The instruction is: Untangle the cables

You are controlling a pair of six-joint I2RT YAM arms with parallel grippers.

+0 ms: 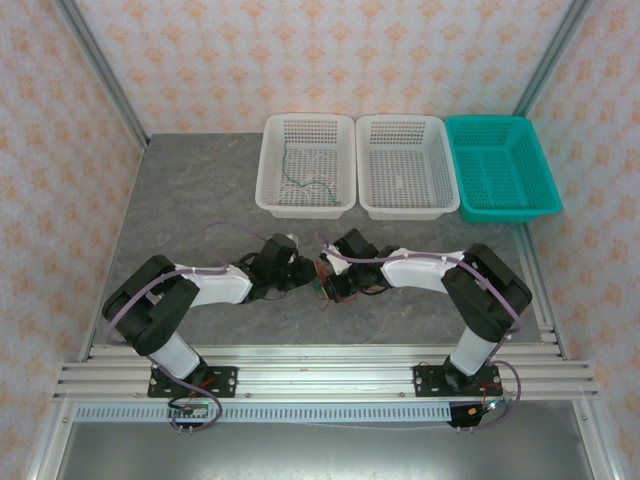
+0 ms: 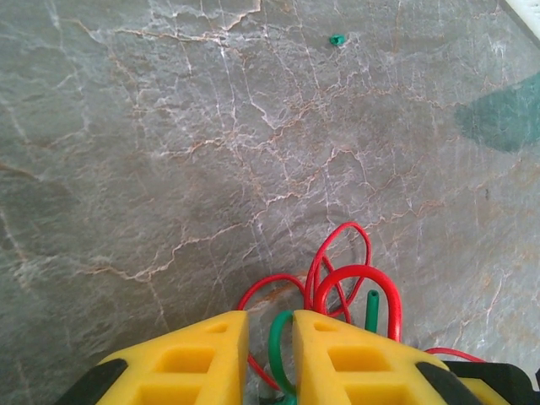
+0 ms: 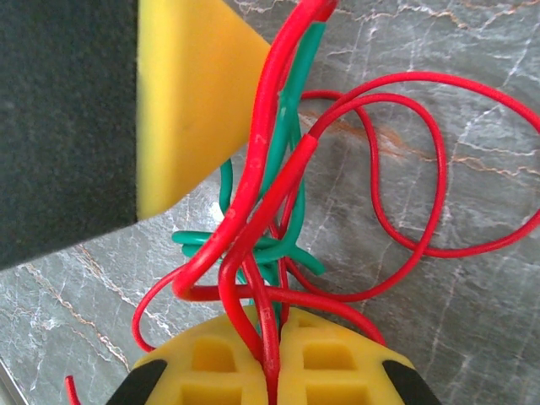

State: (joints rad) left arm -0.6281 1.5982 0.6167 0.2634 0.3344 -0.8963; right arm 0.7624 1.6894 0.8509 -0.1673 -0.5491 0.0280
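The right gripper, right up close, has its jaws pinched on a red cable, and the left gripper has its jaws narrow around a green cable, though I can't tell if they're actually biting. So the knot sits mid-worktop between them, not undone yet, and only one thin green wire is sorted into the far-left white basket. Count: that one, a second white basket, one teal basket, and a red-and-green clump I can't number.
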